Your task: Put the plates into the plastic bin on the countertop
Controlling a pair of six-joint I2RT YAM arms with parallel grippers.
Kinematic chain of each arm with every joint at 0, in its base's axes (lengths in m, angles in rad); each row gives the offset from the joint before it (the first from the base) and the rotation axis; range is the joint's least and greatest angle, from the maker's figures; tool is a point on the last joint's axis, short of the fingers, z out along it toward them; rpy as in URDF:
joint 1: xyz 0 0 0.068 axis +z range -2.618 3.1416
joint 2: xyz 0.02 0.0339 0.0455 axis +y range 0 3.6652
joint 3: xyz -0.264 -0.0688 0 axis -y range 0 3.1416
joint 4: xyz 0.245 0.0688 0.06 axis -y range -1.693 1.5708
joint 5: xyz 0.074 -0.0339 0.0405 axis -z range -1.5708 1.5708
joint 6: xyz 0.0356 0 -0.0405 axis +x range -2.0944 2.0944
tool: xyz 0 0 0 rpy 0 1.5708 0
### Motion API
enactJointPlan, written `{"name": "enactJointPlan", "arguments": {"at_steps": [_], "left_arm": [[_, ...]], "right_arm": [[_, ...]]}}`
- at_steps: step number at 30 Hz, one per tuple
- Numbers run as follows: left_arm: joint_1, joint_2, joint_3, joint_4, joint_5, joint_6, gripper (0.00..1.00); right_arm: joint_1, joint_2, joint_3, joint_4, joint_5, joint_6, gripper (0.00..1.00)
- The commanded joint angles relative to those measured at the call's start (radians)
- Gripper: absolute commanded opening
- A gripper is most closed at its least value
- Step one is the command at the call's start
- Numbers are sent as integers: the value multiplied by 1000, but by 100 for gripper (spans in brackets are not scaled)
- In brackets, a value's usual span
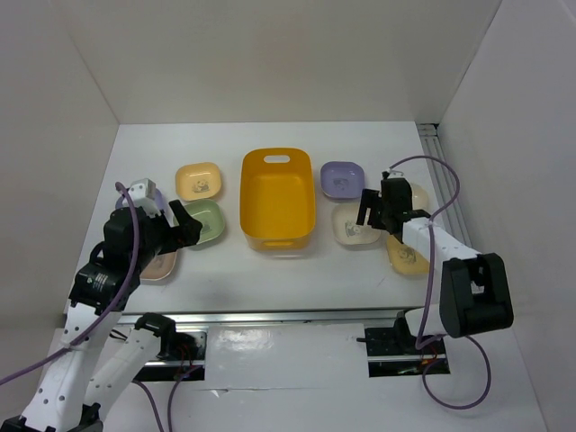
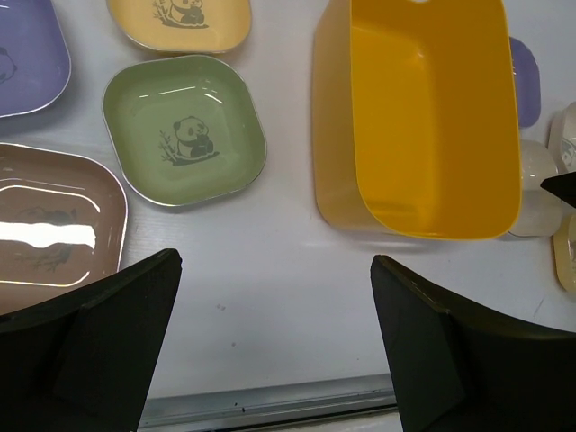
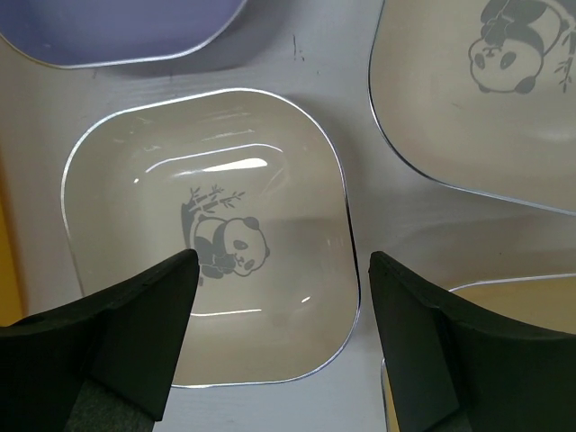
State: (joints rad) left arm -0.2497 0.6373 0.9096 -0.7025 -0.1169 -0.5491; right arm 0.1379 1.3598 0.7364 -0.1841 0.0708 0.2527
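Desk [image 1: 360, 148]: white, walled on three sides.
Bin [image 1: 277, 200]: orange-yellow, upright mid-desk, handle slot at the far end.
Plates, all on the desk outside the bin.
- Left of the bin: left yellow plate [image 1: 199, 181] farthest, green plate [image 1: 203, 222] in front of it, pink plate [image 2: 54, 207] nearest, left purple plate [image 2: 27, 63] partly under the arm.
- Right of the bin: right purple plate [image 1: 342, 179] farthest, cream plate [image 3: 216, 234] beside the bin, second cream plate [image 3: 486, 108] and right yellow plate [image 3: 522, 306] beyond it.

Left claw [image 2: 276, 270]: wide, over bare desk near the green plate, holding nothing.
Right claw [image 3: 283, 270]: wide, low over the cream plate, the plate's edge between its fingers. Cannot tell if they touch.
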Motion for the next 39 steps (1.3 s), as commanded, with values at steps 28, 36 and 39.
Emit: {"name": "enactJointPlan", "arguments": {"at_steps": [28,36,39], "left_arm": [[-22,-14,-11,37,10,23,100],[-22,-14,-11,37,10,23,100],[-22,-5,-11,37,10,23,100]], "right_arm": [[-1,176,-2,34,124,74,16],[78,111,59,-87,208,97,0],[104,50,99,-176,268,117,0]]}}
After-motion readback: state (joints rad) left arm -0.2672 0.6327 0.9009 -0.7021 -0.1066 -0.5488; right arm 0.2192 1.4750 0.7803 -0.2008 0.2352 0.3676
